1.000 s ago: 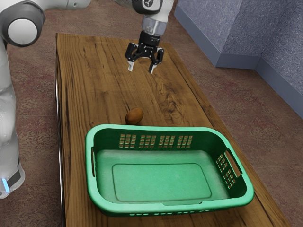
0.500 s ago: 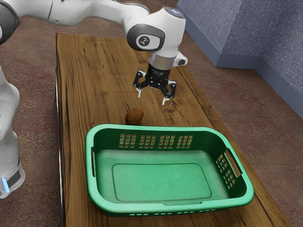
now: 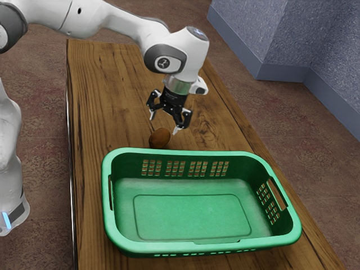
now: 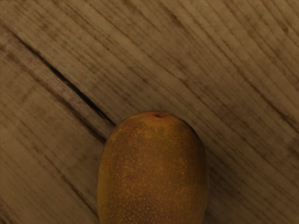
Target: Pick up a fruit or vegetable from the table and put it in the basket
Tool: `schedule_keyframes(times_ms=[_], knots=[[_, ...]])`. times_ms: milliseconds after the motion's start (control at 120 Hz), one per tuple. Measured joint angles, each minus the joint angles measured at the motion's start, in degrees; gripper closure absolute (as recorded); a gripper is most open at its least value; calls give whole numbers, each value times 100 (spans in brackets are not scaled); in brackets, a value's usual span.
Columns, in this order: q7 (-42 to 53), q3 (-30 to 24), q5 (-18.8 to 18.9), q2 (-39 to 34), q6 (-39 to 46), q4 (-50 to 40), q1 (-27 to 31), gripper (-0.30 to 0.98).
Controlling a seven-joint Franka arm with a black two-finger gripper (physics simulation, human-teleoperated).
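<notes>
My gripper [image 3: 163, 123] is open in the exterior view, pointing down just above the orange-brown fruit [image 3: 160, 138], with its two fingertips spread apart. The fruit lies on the wooden table beside the far long side of the green basket [image 3: 174, 246]. In the wrist view the oval, speckled fruit [image 4: 153, 172] lies under the hand at the lower edge. Inside the basket nothing is lying on its floor.
The basket's rim runs close beside the fruit, with handle openings at both short ends. Wooden table [image 3: 107, 90] surface surrounds the fruit on its other sides. A blue-grey wall [image 3: 337, 56] stands beyond the table.
From the table's far part my hand has come over toward the fruit and lower, lately shifting to the exterior view's left. Fruit and basket have stayed put.
</notes>
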Motion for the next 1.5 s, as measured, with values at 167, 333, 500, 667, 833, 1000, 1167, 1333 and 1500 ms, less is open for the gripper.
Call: schedule_keyframes(times_ms=[167,333,500,667,833,1000,1167,1333,1500], knots=[[406,1,-25,139,49,-106,15,2],[719,3,-31,311,212,-112,52,3],[959,3,-43,513,326,-105,76,3],[1141,3,-57,721,414,-102,206,5],[1279,3,-89,828,466,-77,353,7],[1385,-4,-84,889,576,-57,337,7],[1464,-6,-107,822,708,-74,231,8],[1515,1,-150,612,767,-262,166,8],[1528,3,-183,535,793,-364,212,21]])
